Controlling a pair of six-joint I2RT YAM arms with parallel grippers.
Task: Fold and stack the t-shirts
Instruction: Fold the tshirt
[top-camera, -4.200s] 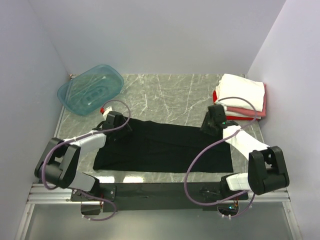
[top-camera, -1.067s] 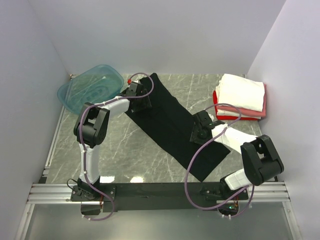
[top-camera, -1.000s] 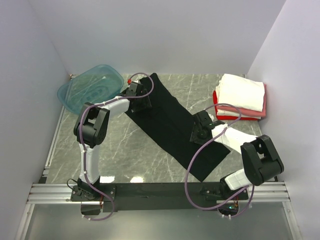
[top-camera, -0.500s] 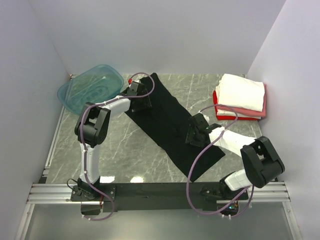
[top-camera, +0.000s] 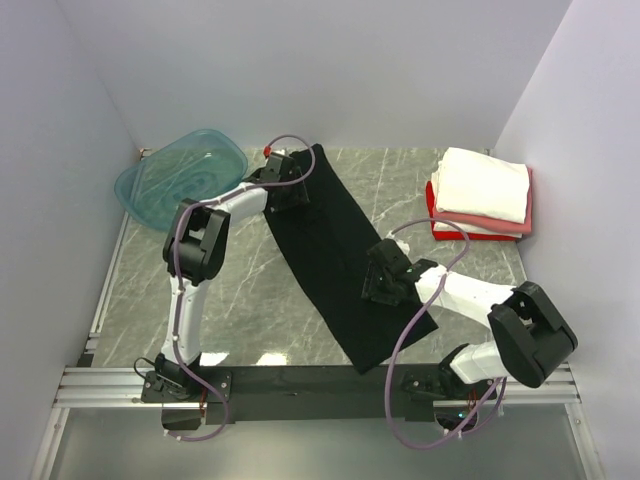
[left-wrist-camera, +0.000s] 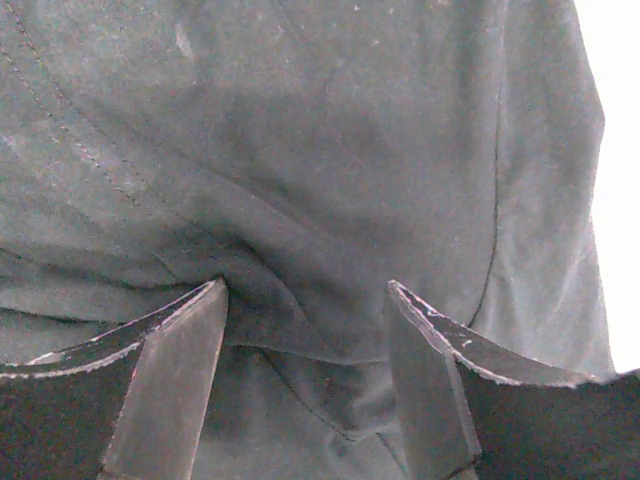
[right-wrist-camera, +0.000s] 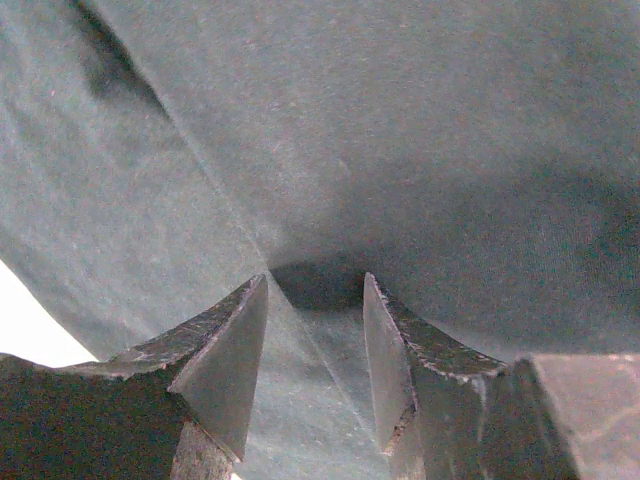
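Observation:
The black t-shirt (top-camera: 335, 260) lies as a long folded strip, slanting from the far middle of the table to the near edge. My left gripper (top-camera: 292, 190) is at its far end, part open on bunched black cloth (left-wrist-camera: 300, 250); the creases run in between its fingers (left-wrist-camera: 307, 300). My right gripper (top-camera: 383, 285) is on the strip's near part, part open, with a raised ridge of the same cloth (right-wrist-camera: 420, 150) between its fingers (right-wrist-camera: 315, 285). Folded white (top-camera: 485, 185), pink (top-camera: 495, 226) and red (top-camera: 445, 230) t-shirts are stacked at the far right. No chest mark shows.
A translucent teal tub (top-camera: 180, 178) leans in the far left corner, just left of my left arm. Walls close in the table on the left, back and right. The black rail (top-camera: 300, 380) with both arm bases runs along the near edge.
The black strip has swung clockwise, from lying across the table to slanting steeply. My left gripper moved to the far middle with one end; my right gripper moved left and nearer with the other.

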